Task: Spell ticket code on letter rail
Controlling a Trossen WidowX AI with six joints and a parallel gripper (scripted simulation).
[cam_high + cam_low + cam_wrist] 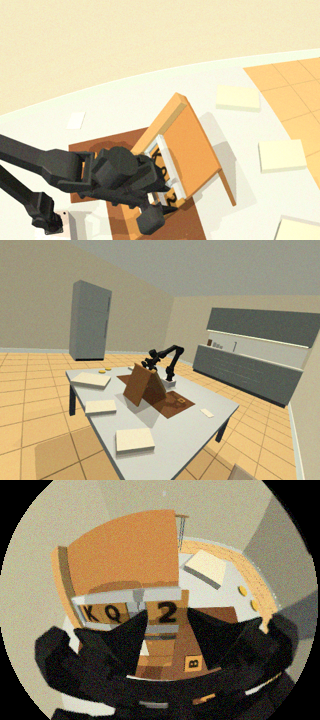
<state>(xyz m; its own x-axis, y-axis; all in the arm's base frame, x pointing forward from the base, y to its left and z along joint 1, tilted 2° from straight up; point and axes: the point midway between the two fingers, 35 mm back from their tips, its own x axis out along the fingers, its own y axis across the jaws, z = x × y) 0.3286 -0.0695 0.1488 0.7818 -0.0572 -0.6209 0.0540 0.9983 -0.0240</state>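
arm (23,152) (176,360) — matte black, blocky joints | hand (172,198) (146,364) (167,622) — black, tapered fingers

matt orange wood-look board (192,144) (138,384) (122,555), pale metallic-looking rail (169,162) (160,594), dull black fingers (169,209), smooth grey fridge (90,320)

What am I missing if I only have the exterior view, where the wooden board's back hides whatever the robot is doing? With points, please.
Observer: The wrist view shows the gripper (173,198) (167,611) shut on a tile marked 2 (171,198) (167,612).

Visitor: Are there other letters up there?

Observer: Yes, the K tile (156,153) (90,613) and Q tile (162,171) (113,613) sit in the rail (169,161) (161,594), K leftmost.

Visitor: Is anything left lying around?

Observer: A B tile (193,663) lies below the board, on the brown mat (134,136) (168,409) (227,615).
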